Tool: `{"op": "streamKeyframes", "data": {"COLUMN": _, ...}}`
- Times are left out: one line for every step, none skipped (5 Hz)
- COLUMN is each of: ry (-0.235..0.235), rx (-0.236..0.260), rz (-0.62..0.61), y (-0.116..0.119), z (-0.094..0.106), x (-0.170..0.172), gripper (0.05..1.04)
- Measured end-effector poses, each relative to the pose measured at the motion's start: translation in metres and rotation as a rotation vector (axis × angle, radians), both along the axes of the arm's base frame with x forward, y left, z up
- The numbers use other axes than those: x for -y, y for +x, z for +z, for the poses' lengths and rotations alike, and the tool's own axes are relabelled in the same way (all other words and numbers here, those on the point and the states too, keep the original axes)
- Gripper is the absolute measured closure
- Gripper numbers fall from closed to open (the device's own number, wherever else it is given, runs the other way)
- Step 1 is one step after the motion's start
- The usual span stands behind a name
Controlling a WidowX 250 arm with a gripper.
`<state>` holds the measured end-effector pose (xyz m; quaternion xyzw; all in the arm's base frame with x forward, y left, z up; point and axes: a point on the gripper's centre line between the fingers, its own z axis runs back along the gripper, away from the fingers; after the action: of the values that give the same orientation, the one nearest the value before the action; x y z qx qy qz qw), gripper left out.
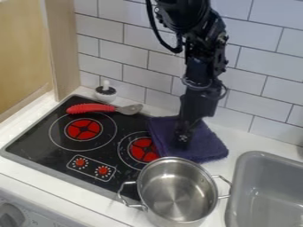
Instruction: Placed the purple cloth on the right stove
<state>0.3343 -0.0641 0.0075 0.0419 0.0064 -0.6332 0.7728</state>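
One dark purple cloth (208,144) lies flattish (grip of the claw (183,139): can't tell).

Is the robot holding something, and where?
I can't tell for sure: the gripper is down at the middle of the purple cloth, but any pinch is hidden.
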Motion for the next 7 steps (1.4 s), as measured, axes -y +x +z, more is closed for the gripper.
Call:
{"op": "streamKeyframes", "data": {"ry": -0.019, "rx": 0.012, "rz": 0.048, "y": -0.004, "z": 0.001, "x": -0.016, "gripper": 0.084}}
{"op": "streamKeyframes", "data": {"ry": -0.018, "rx": 0.028, "rz": 0.104, "y": -0.005, "z": 0.001, "x": -0.039, "gripper": 0.085}}
{"op": "streamKeyframes", "data": {"ry": 0.003, "rx": 0.036, "rz": 0.128, "y": -0.007, "z": 0.001, "x": -0.057, "gripper": 0.085}}
{"op": "streamKeyframes", "data": {"ry": 0.021, "rx": 0.051, "rz": 0.137, "y": -0.01, "z": 0.001, "x": -0.067, "gripper": 0.085}}
{"op": "streamKeyframes", "data": {"ry": 0.035, "rx": 0.053, "rz": 0.159, "y": -0.022, "z": 0.002, "x": -0.081, "gripper": 0.085}}
{"op": "streamKeyframes", "data": {"ry": 0.042, "rx": 0.043, "rz": 0.209, "y": -0.043, "z": 0.003, "x": -0.1, "gripper": 0.084}}
{"op": "streamKeyframes", "data": {"ry": 0.063, "rx": 0.033, "rz": 0.245, "y": -0.058, "z": 0.005, "x": -0.116, "gripper": 0.085}}
